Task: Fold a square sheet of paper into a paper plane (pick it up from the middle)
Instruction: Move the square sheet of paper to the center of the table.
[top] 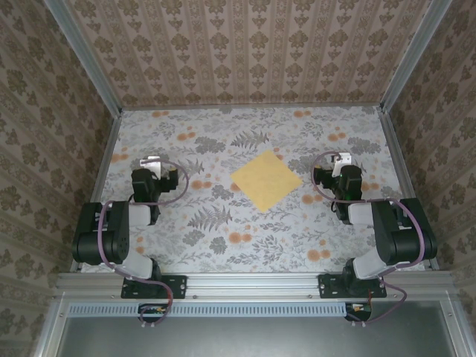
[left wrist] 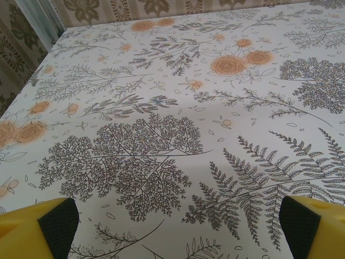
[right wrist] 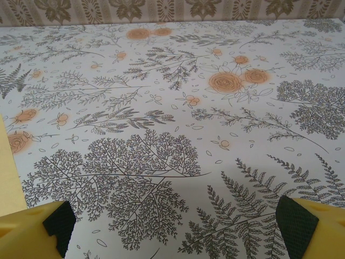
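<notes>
The square sheet of paper (top: 266, 180) lies flat and unfolded on the table's middle, plain yellow-orange, turned like a diamond. A strip of its edge (right wrist: 8, 178) shows at the far left of the right wrist view. My left gripper (top: 151, 165) hovers left of the sheet, well apart from it; its yellow fingers (left wrist: 38, 226) stand wide apart with only printed cloth between them. My right gripper (top: 341, 161) is to the right of the sheet, also clear of it, fingers (right wrist: 307, 226) spread wide and holding nothing.
A grey floral-print cloth (top: 223, 230) with orange flower blotches covers the table. Patterned walls and aluminium rails (top: 245, 106) enclose it at the back and sides. Both arm bases (top: 141, 279) sit at the near edge.
</notes>
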Robot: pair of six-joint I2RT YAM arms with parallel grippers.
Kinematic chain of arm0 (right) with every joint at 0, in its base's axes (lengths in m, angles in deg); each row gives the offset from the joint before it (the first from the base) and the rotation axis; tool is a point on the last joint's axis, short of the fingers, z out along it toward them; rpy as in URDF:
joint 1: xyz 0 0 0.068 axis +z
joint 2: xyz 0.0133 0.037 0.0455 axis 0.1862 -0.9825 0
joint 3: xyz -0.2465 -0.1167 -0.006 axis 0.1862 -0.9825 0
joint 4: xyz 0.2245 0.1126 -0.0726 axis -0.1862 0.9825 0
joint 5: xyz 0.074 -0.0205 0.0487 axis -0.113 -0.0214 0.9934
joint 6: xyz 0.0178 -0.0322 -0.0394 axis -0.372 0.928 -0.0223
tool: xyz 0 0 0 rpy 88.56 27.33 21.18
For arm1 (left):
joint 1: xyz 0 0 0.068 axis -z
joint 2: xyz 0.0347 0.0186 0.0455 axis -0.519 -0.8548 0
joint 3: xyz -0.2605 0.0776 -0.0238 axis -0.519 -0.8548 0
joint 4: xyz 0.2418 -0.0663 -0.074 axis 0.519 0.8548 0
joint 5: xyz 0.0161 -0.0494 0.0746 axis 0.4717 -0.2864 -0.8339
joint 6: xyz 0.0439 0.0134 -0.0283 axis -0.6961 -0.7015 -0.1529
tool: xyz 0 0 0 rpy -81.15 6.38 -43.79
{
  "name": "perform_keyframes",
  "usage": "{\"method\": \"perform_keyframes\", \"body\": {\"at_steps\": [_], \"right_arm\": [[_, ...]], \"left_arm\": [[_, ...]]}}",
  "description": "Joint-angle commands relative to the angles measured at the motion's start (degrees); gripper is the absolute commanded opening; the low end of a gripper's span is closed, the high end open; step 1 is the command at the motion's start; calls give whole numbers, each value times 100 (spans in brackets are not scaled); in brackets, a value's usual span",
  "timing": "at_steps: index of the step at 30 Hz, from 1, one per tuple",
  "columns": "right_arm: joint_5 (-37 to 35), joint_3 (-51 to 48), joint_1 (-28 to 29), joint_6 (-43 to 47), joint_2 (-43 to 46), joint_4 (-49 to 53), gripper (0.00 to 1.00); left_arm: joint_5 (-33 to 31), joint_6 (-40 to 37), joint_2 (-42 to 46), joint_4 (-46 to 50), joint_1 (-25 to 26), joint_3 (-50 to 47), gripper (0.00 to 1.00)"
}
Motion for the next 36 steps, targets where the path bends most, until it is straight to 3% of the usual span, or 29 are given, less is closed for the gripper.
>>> {"method": "perform_keyframes", "body": {"at_steps": [1,9,14,17,20,27,29,32,36], "right_arm": [[34,122,-1,-35,-60,-175,100],[-216,127,8,-119,416,169,100],[-1037,841,229,-640,1520,2344,100],[-1033,1571,326,-1657,1853,4008,100],[-777,2173,472,-2418,1862,5117,100],[253,3037,1438,-2830,1231,5983,100],[418,3321,1755,-2922,875,6234,100],[710,3677,2251,-3221,210,6364,100],[734,4262,2799,-3386,-596,6499,99]], "left_arm": [[80,-1,-41,-64,-45,139,100],[1,-8,129,113,-22,167,100],[-590,55,844,1150,124,426,100],[-1001,328,1255,2215,261,862,100],[-865,927,1638,3126,413,1269,100],[-436,2486,1745,5291,953,2458,100],[-261,2704,1632,5462,1162,2586,100],[800,2814,1300,5518,1367,2776,100],[651,3080,846,5629,1827,2968,100]]}}
